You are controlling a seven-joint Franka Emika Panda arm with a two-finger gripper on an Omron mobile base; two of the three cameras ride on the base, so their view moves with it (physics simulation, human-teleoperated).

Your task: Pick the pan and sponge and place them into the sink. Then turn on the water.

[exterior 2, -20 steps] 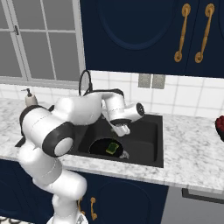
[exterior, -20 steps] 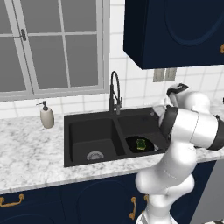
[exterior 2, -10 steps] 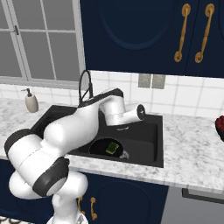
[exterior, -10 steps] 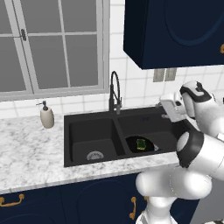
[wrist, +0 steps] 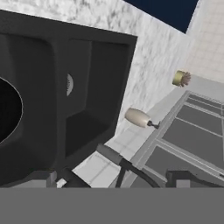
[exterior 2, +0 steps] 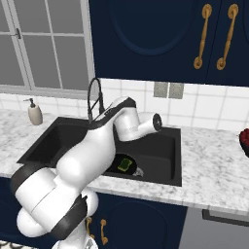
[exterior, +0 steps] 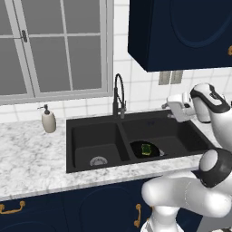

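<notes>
Pincer (exterior: 174,110) released, empty, above right basin's back rim; faucet (exterior: 118,95) off to its left, arched neck upright, next target.

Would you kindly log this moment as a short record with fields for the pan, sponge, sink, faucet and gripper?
pan: black pan in the right basin
sponge: sponge lies in the pan
sink: sink, double basin
faucet: faucet at the back rim; no stream visible
gripper: gripper open, raised over the right basin, holding nothing
soap dispenser: soap dispenser on counter, left of sink
</notes>
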